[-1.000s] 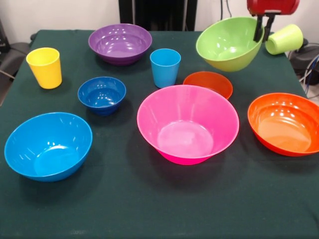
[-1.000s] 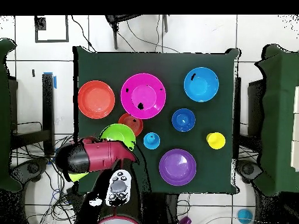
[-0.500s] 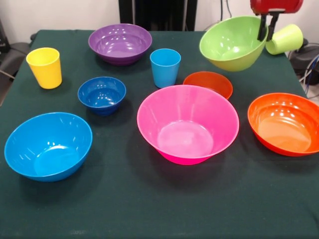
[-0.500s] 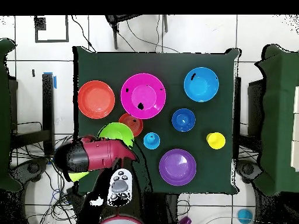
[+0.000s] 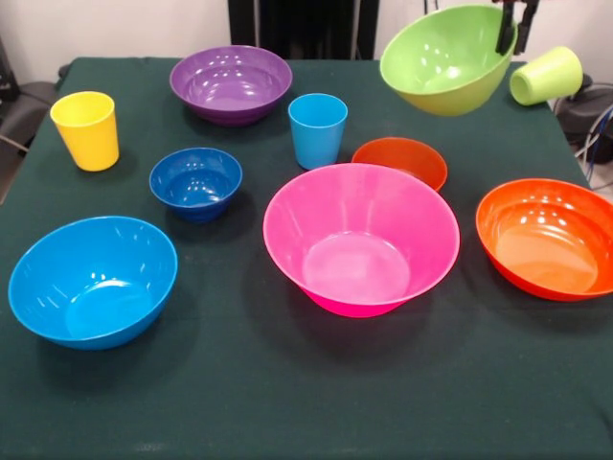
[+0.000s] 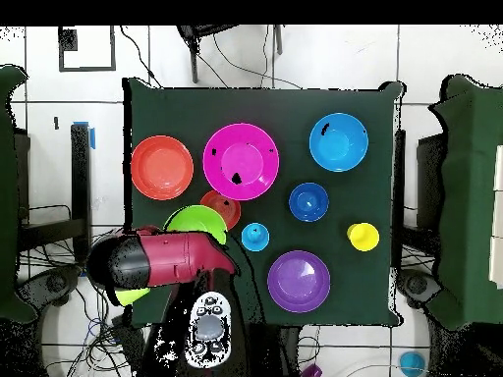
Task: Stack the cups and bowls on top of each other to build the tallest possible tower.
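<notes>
Dark green cloth covers the table [image 5: 287, 402], and nothing on it is stacked yet. Above its far right corner the lime green bowl [image 5: 442, 59] hangs clear of the cloth, tilted so its mouth faces partly forward. The gripper [image 5: 512, 27] pinches its right-hand rim, one finger inside the wall and one outside, so the bowl's body hangs to the left of and below the fingers. Only the finger ends show at the top edge in the front view; from overhead the red arm [image 6: 157, 258] hides most of the bowl.

Below it and toward the table's middle sits the small orange bowl [image 5: 399, 163], with the big pink bowl [image 5: 361, 237] nearer the camera and the small dark blue bowl [image 5: 195, 181] well off to the left. The lime green cup [image 5: 546, 76] lies on its side just right of the held bowl. Probably the bowl must travel left and be levelled before it is set onto anything.
</notes>
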